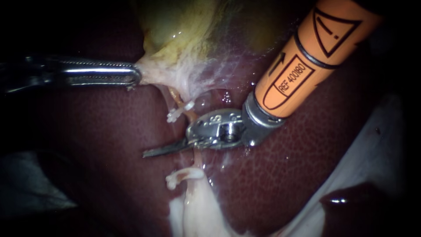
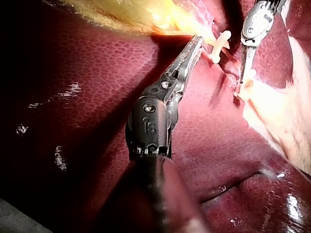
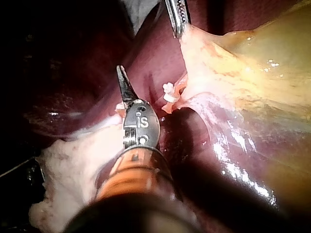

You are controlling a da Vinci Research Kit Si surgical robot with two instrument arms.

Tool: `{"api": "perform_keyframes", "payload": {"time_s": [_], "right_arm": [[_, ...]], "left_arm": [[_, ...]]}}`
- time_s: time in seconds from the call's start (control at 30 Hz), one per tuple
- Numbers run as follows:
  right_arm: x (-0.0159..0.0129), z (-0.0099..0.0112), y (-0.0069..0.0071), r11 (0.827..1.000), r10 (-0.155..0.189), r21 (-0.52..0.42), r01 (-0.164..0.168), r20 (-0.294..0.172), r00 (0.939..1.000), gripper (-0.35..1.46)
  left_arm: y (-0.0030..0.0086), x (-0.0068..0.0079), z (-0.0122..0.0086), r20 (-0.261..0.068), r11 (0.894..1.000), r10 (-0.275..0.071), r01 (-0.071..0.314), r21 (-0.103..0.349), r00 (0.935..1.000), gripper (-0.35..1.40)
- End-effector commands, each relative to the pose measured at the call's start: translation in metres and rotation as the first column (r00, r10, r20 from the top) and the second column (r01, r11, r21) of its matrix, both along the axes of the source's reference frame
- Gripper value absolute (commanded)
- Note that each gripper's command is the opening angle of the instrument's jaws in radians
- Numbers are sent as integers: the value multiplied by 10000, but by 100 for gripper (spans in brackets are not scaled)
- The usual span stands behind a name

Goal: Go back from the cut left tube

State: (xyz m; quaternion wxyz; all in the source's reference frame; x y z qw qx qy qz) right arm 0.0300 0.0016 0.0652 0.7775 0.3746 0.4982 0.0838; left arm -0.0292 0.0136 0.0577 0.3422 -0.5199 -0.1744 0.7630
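Retreat looks barely begun to me: the cut tube (image 1: 177,98) is fully parted, yet the closed blades of my right instrument (image 1: 158,151) sit in that gap, while my left instrument (image 1: 133,74) has its jaws pinching the gallbladder (image 1: 184,26) at its edge.

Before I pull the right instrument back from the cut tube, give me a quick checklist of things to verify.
1. Jaws of right instrument shut and holding nothing: ok.
2. The upper clip sits across the tube: ok.
3. The lower clip sits on the other stub: ok.
4. Jaws of left instrument grip the gallbladder tissue: ok.
5. Tube fully parted behind the right instrument's wrist: cannot tell.
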Motion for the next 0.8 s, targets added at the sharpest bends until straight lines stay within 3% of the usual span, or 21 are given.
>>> {"api": "perform_keyframes", "payload": {"time_s": [0.03, 0.2, 0.23, 0.3, 0.37, 0.43, 0.67, 0.73, 0.8], "right_arm": [[0, -1, 0, 10000, -7, 0, 7, -5, 10000, -35], [-1, -1, -1, 9994, -123, 316, 124, -33, 9999, -35], [0, -1, -1, 9994, -60, 349, 65, -129, 9999, 4], [2, -1, -2, 9991, 32, 414, -20, -304, 9995, 101], [6, -1, -2, 9981, 341, 523, -327, -269, 9991, 131], [7, -2, -3, 9967, 687, 438, -681, -138, 9975, 143], [-11, -8, -3, 9948, 820, 598, -819, 5, 9966, 143], [-28, -15, -6, 9923, 1134, 482, -1141, 160, 9934, 143], [-47, -24, -9, 9860, 1638, 239, -1648, 387, 9857, 143]], "left_arm": [[0, 0, 0, -1, 10000, 2, -2, 2, 10000, -35], [0, 0, 0, -1, 10000, 2, -2, 2, 10000, -35], [0, 0, 0, -1, 10000, 2, -2, 2, 10000, -35], [0, 0, 0, -1, 10000, 2, -2, 2, 10000, -35], [0, 0, 0, 0, 10000, 3, -3, 2, 10000, -35], [0, 0, 0, 0, 10000, 4, -4, 2, 10000, -35], [0, 1, 0, 4, 10000, 9, -9, 3, 10000, -35], [0, 1, 0, 4, 10000, 10, -10, 2, 10000, -35], [0, 2, 1, 7, 10000, 15, -15, 2, 10000, -35]]}}
